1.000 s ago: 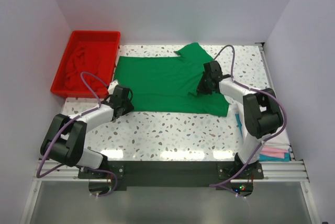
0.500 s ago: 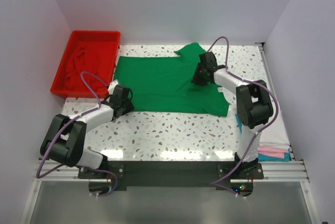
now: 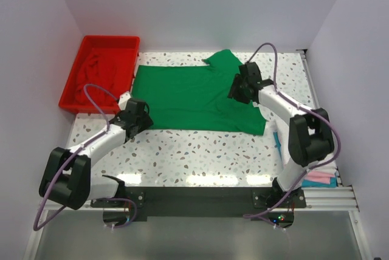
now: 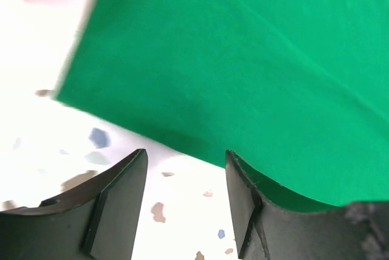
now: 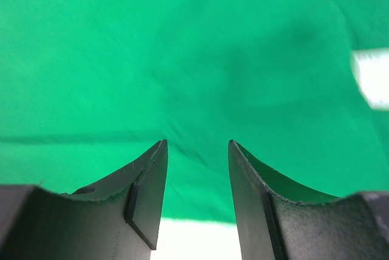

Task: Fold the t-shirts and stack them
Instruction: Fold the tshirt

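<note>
Bright green short-sleeved cloth t-shirt lies spread flat mid-table, unmoved over the last second. Right gripper has drifted toward the far right sleeve, jaws parted, holding nothing. Left gripper stays at the near left hem corner, likewise parted and empty. Fold apparently not begun; both look to be lining up grasps. Plain white walls, speckled white table, rigid red plastic tray far left.

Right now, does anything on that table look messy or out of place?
Nothing looks spilled or damaged. The green shirt lies spread out and fairly flat on the table. The only untidy bit is a dark red shirt bunched up in the tray at the far left.
</note>
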### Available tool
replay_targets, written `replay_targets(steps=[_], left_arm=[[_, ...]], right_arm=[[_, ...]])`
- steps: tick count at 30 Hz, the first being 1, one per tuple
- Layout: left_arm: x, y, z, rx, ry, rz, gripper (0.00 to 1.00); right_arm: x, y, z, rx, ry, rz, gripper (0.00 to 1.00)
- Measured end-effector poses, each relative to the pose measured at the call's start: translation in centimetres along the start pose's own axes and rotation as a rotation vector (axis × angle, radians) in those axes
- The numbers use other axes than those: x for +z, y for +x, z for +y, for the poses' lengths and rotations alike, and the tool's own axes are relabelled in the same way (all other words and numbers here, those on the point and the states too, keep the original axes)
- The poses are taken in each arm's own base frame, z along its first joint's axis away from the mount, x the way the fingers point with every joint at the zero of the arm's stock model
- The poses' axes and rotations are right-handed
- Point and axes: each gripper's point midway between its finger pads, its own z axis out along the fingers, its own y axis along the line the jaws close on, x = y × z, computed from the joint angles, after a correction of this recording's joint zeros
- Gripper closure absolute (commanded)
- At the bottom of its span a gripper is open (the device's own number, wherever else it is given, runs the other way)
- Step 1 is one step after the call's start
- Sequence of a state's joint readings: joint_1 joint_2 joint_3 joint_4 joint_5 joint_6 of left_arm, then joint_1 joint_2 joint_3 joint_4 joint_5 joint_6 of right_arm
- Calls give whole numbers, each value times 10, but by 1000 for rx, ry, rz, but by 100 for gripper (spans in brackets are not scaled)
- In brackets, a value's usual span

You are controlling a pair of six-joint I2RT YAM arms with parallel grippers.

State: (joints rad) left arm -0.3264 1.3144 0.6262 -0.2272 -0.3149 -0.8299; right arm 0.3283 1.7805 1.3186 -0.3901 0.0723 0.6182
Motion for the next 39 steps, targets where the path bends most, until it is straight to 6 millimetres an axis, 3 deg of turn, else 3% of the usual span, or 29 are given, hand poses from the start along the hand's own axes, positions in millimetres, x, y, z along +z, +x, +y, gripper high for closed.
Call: replay_targets(steps=[5, 7, 9, 15, 20, 25, 33, 36, 39], left_arm=[[-10, -25, 23, -85, -52, -61, 40], [-10, -32, 30, -112, -71, -80, 40], [-8, -32, 36, -126, -85, -80, 41], [2, -16, 52, -133, -144, -38, 42], [9, -3, 64, -137, -195, -14, 42], [12, -2, 69, -143, -221, -24, 41], [19, -9, 71, -144, -244, -61, 41], [22, -13, 70, -145, -253, -74, 45], [25, -16, 71, -143, -268, -83, 57]], right_arm=[[-44, 44, -48, 28, 66, 31, 44], [-60, 56, -64, 46, 89, 28, 36], [-72, 64, -77, 60, 105, 21, 29], [-93, 91, -114, 111, 169, 8, 28], [-89, 106, -137, 149, 227, 38, 31], [-72, 105, -160, 212, 282, 64, 32], [-45, 114, -165, 224, 284, 121, 39], [-42, 111, -163, 221, 274, 111, 51], [-40, 110, -163, 215, 272, 109, 64]])
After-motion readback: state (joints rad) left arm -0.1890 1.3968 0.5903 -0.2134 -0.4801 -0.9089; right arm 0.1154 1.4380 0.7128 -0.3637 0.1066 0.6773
